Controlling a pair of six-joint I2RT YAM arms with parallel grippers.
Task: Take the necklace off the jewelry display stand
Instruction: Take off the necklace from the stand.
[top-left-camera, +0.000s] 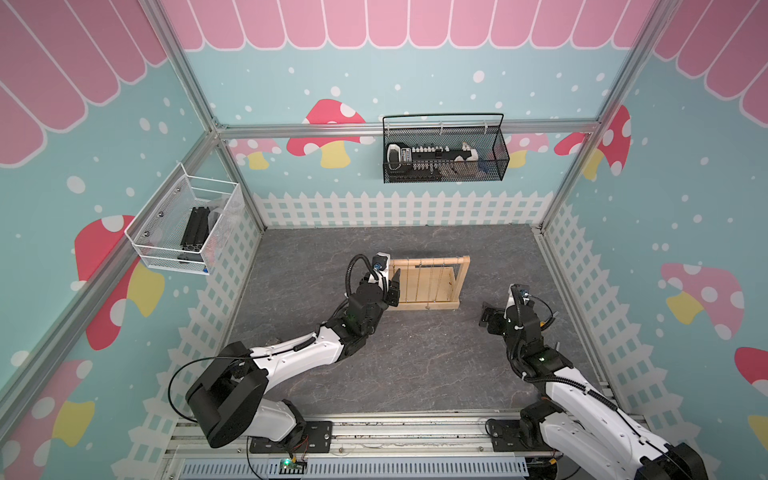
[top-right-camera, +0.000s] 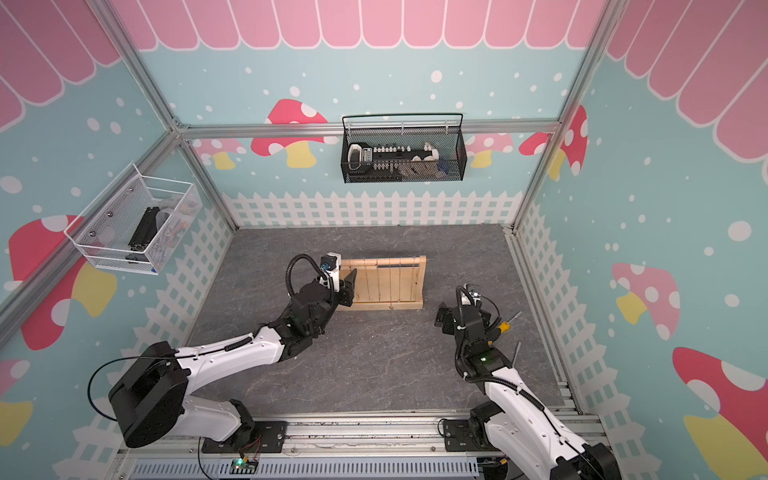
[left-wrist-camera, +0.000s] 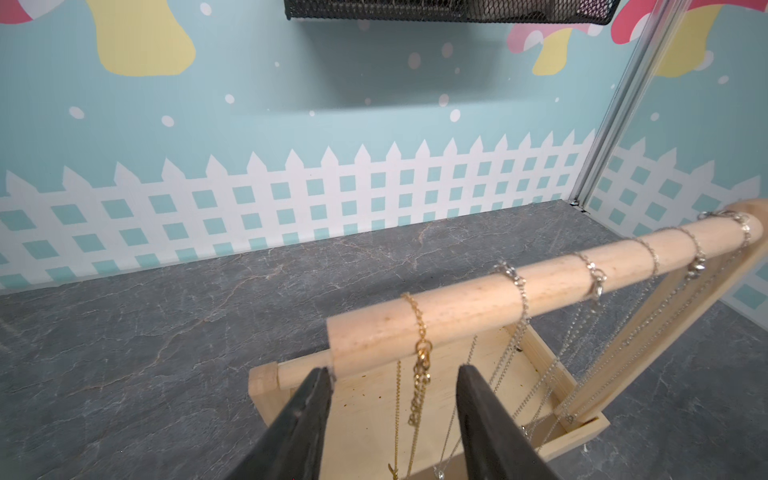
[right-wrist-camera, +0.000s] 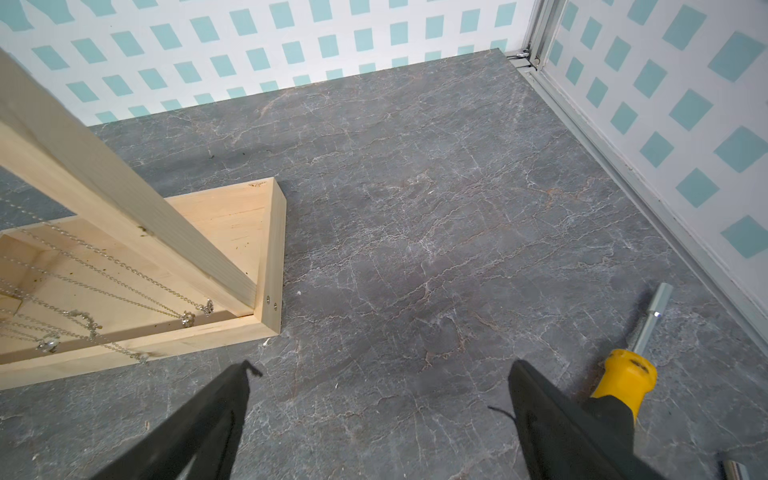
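Wooden jewelry display stand (top-left-camera: 428, 291) upright on the gray table (top-left-camera: 415, 365), mid-surface and toward the back wall, seen in both top views. Several chains hang side by side over its round rail (left-wrist-camera: 540, 286): one gold necklace (left-wrist-camera: 422, 365) nearest the rail's left end, silver necklaces (left-wrist-camera: 515, 282) spaced further along toward the right end. The left gripper (left-wrist-camera: 394, 370) is at the stand's left end, fingertips just below the rail. Its jaws are apart, and the gold necklace hangs in the gap between the two fingers (left-wrist-camera: 307, 399); neither finger visibly touches the chain, so nothing is clamped. The right gripper (right-wrist-camera: 382, 368) is over bare table off the stand's right end, near its front corner but apart from it, jaws spread wide and holding nothing. A screwdriver (right-wrist-camera: 627, 374) with a yellow handle lies on the table just beside the right gripper, on the side away from the stand.
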